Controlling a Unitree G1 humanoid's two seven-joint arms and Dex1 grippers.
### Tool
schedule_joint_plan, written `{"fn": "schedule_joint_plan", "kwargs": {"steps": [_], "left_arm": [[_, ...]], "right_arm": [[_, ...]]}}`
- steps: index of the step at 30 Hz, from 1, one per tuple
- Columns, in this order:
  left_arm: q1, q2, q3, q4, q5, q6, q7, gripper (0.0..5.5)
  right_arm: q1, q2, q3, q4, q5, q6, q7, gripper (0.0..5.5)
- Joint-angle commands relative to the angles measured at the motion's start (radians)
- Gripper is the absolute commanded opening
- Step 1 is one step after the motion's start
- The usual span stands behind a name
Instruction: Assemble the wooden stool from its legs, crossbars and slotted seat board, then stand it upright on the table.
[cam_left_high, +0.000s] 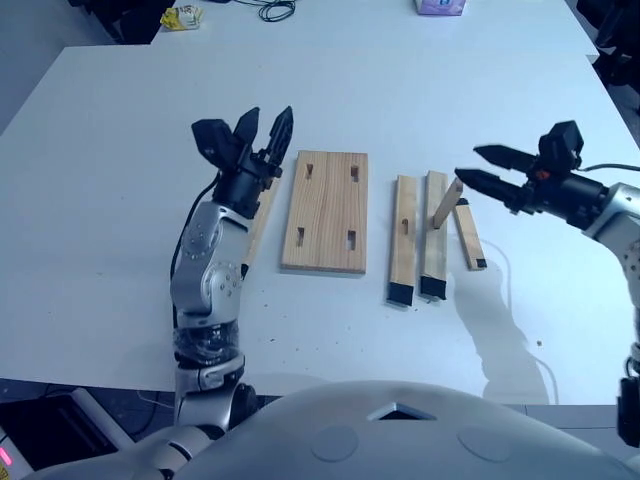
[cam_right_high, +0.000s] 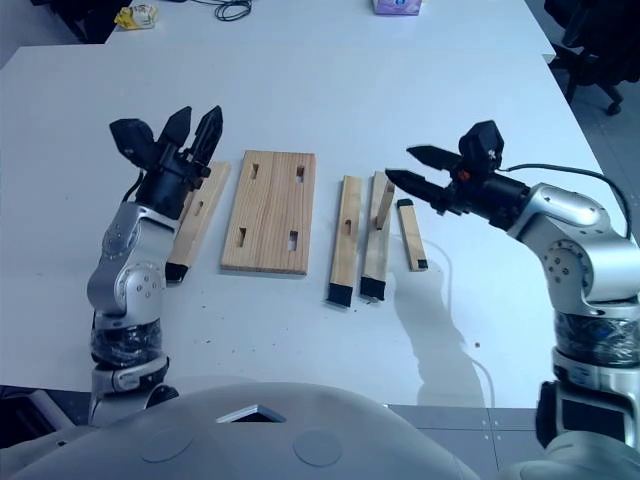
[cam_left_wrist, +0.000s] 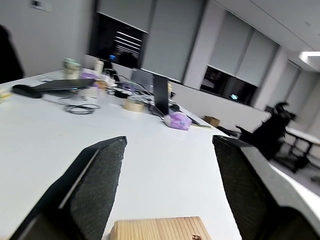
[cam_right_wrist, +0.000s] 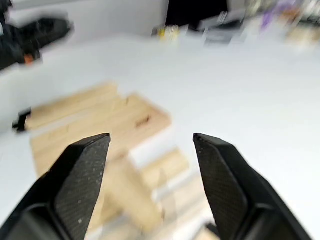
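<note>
Seat board (cam_left_high: 325, 211) flat on table (cam_left_high: 120, 150); left gripper (cam_left_high: 271, 114), right gripper (cam_left_high: 468, 161) both spread, empty.

The place can be taken for an office or lab workroom. Long white tables (cam_left_wrist: 150, 150) are set end to end. On the far one a laptop (cam_left_wrist: 60, 85), a coiled cable (cam_left_wrist: 80, 108), a roll of tape (cam_left_wrist: 133, 105), cups (cam_left_wrist: 71, 65) and a dark screen (cam_left_wrist: 161, 95) are laid out. The windows are covered by grey roller blinds (cam_left_wrist: 172, 37), a flat light panel (cam_left_wrist: 310, 54) is fitted in the ceiling, and a black swivel chair (cam_left_wrist: 270, 137) is parked beside the tables.
</note>
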Motion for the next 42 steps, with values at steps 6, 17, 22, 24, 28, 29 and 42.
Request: {"fn": "schedule_joint_plan", "kwargs": {"steps": [6, 17, 22, 24, 28, 29, 42], "left_arm": [[0.062, -0.047, 0.055, -0.092, -0.049, -0.013, 0.106, 3.19], [0.048, -0.04, 0.047, -0.061, -0.048, -0.022, 0.112, 3.19], [0.027, -0.032, 0.058, -0.024, -0.038, -0.04, 0.114, 3.19], [0.029, -0.037, 0.055, -0.017, -0.032, -0.049, 0.115, 3.19], [0.026, -0.04, 0.053, -0.004, -0.028, -0.064, 0.116, 3.19], [0.03, -0.041, 0.054, -0.006, -0.028, -0.068, 0.118, 3.19], [0.05, -0.024, 0.057, -0.015, -0.039, -0.063, 0.116, 3.19]], "right_arm": [[0.183, -0.262, 0.099, -0.039, -0.064, -0.11, 0.481, 3.06], [0.254, 0.012, 0.279, -0.181, -0.215, 0.005, 0.024, 3.06], [0.277, -0.043, 0.312, -0.154, -0.296, -0.066, 0.039, 3.06], [0.245, -0.062, 0.316, -0.096, -0.346, -0.112, 0.044, 3.06], [0.189, -0.069, 0.296, -0.035, -0.358, -0.15, 0.061, 3.06], [0.173, -0.068, 0.291, -0.03, -0.351, -0.151, 0.068, 3.06], [0.068, 0.101, 0.227, -0.123, -0.263, 0.091, -0.179, 3.06]]}}
